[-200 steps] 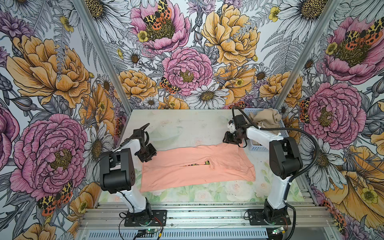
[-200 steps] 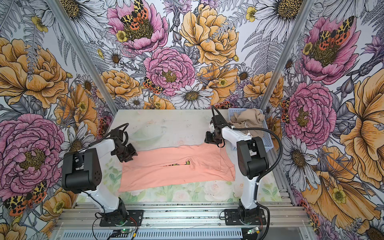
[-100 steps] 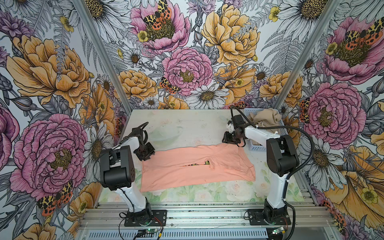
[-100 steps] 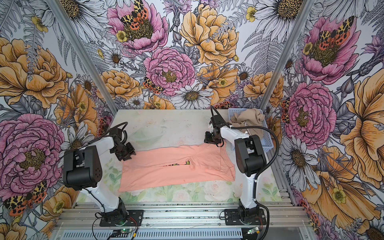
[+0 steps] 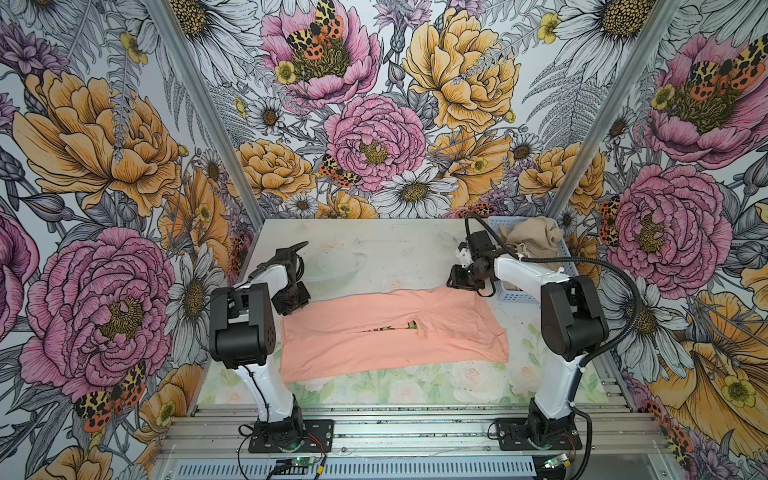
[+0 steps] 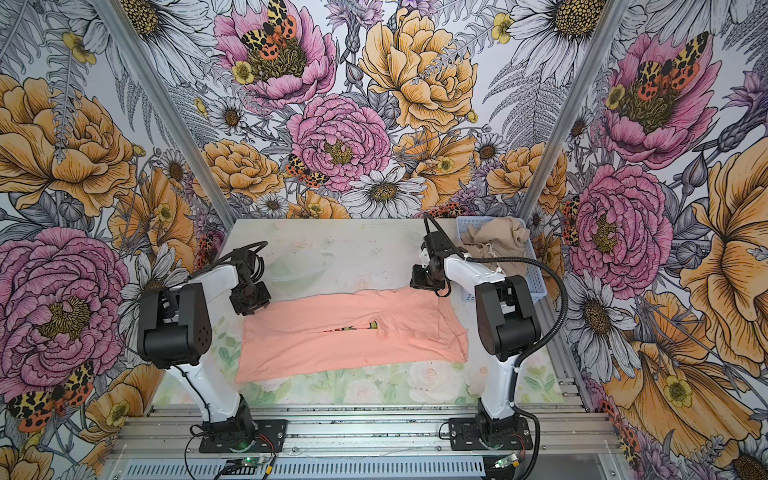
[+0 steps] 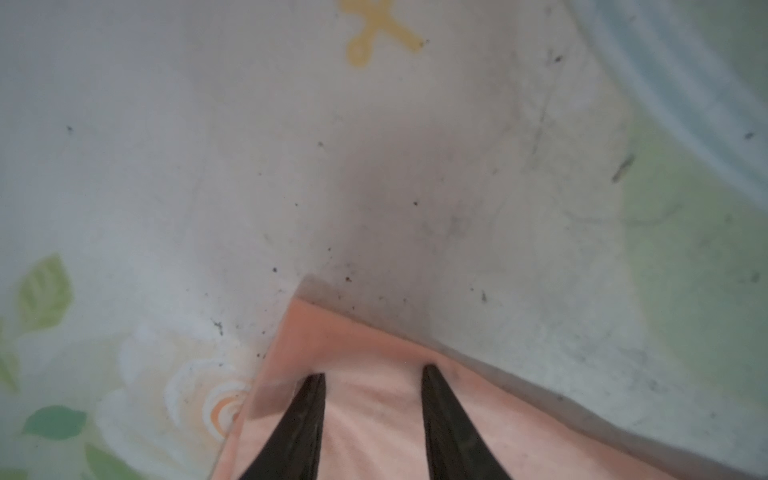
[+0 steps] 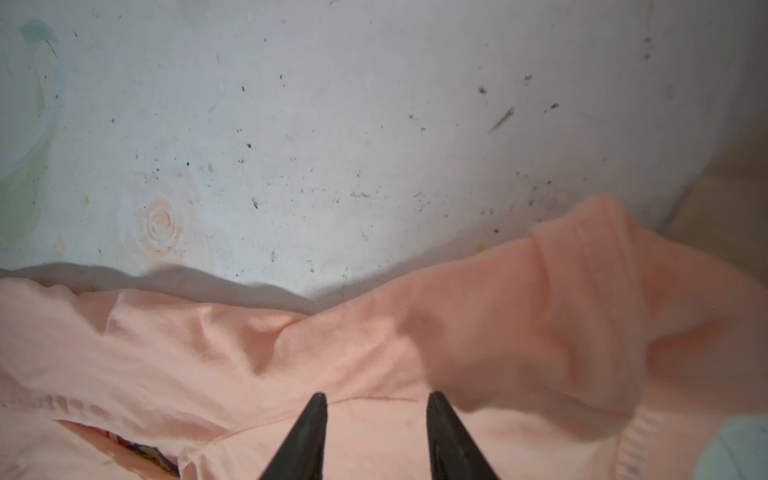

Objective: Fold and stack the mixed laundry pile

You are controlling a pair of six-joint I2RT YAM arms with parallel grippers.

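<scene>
- Your table (image 5: pixel 374 249): the peach T-shirt (image 5: pixel 390 332) lies spread flat across the middle, with green print peeking through a slit.
- Blue basket (image 5: pixel 515 297) in the far right corner, beige shorts (image 5: pixel 534 237) bunched inside.
- Left gripper (image 7: pixel 372 372): fingers parted over the shirt's far left corner. Touching the cloth? Can't tell.
- Right gripper (image 8: pixel 376 399): fingers parted, nothing clamped, over the shirt's far right edge.

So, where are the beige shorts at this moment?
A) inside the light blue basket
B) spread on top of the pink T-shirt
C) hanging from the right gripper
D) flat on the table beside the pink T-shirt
A: in both top views the beige shorts lie bunched up inside the light blue basket, not on the table surface.
</scene>
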